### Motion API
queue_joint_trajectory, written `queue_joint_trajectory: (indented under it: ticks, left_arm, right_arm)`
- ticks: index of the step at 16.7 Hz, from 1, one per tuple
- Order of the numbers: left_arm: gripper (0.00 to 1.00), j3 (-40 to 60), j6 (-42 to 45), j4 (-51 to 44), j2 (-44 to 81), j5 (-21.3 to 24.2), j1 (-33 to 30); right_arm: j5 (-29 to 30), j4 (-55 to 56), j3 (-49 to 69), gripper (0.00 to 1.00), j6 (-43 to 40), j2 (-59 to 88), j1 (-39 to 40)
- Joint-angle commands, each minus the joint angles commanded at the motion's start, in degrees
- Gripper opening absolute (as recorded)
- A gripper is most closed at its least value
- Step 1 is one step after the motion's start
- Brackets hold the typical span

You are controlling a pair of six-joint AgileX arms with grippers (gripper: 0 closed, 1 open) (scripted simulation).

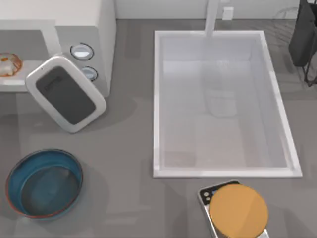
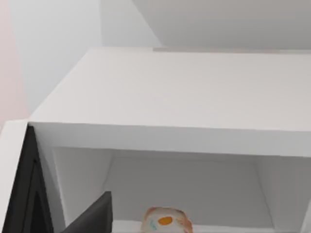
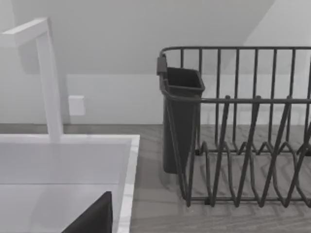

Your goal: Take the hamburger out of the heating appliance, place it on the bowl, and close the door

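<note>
Inside the open microwave [image 2: 184, 97] sits the hamburger [image 2: 166, 222]; the bowl [image 1: 44, 183] holds nothing.

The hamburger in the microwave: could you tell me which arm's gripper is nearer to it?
Left. Its wrist camera faces the open microwave with the hamburger just ahead inside. The right arm's camera faces the dish rack beside the sink, at the table's right.
</note>
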Motion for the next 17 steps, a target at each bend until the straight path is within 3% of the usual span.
queue_joint_trajectory:
  ticks: [11,17]
  left_arm:
    - [1.0,25.99,2.11,27.98,62.79,5.24,4.77]
    - [1.0,34.63,3.0,38.19,87.04,8.0,3.95]
  right_arm:
    - [0.0,0.0,0.0,1.0,0.0,0.0,0.0]
    - [0.0,0.0,0.0,1.0,0.0,0.0,0.0]
